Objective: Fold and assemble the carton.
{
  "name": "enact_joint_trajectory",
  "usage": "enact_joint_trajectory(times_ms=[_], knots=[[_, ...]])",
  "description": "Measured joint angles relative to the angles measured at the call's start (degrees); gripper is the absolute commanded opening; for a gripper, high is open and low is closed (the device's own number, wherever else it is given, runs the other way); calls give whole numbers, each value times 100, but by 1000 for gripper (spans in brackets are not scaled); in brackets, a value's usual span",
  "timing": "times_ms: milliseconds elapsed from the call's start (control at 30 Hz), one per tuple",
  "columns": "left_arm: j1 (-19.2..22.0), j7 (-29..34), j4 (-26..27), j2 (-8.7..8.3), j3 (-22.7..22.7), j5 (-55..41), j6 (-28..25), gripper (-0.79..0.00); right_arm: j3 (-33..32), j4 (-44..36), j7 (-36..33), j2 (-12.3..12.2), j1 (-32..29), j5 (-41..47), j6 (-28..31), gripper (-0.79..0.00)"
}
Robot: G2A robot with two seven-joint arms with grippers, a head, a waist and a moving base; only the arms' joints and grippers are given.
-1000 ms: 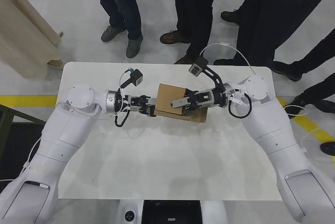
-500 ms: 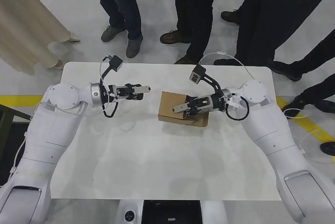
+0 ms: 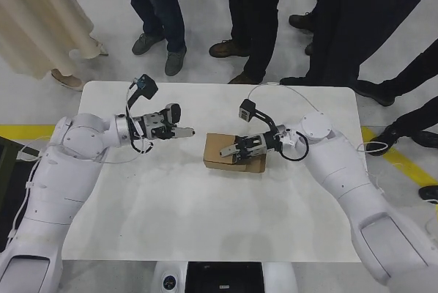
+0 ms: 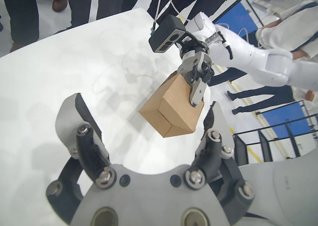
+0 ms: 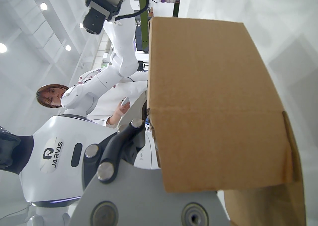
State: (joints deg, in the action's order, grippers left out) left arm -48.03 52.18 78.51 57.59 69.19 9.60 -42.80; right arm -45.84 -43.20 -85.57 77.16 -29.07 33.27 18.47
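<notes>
as fingers (image 4: 197, 93) clamp, carton (image 4: 171, 110) hangs.

One carton (image 3: 213, 143). One table (image 3: 204, 220). Left claw (image 3: 184, 132), right claw (image 3: 230, 150): two.

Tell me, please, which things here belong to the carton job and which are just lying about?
Job: brown cardboard carton; right gripper, shut on it; left gripper, open, apart; white table underneath.
Just about: yellow floor stripe; blue panels.
</notes>
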Motion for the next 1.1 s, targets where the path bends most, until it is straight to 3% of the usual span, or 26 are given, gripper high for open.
enact_joint_trajectory(times_ms=[300, 600, 667, 800, 900, 1100], knots=[[-136, -204, 125, -97, -29, 1480, -1120, 0, 388, 722, 142, 316, 332, -55, 166, -785], [-88, -568, 22, -167, -362, 2172, -1498, 0, 655, 1234, 287, 575, 494, -159, 311, -782], [-64, -609, 0, -179, -428, 2236, -1524, 0, 697, 1322, 315, 628, 526, -170, 339, -733], [-12, -624, -42, -214, -519, 2244, -1520, 0, 764, 1516, 372, 739, 609, -181, 396, -514], [25, -637, -82, -254, -576, 2259, -1520, 0, 800, 1691, 408, 811, 678, -216, 433, -403], [71, -673, -86, -319, -779, 2293, -1520, 0, 758, 1938, 431, 864, 743, -174, 456, -379]])
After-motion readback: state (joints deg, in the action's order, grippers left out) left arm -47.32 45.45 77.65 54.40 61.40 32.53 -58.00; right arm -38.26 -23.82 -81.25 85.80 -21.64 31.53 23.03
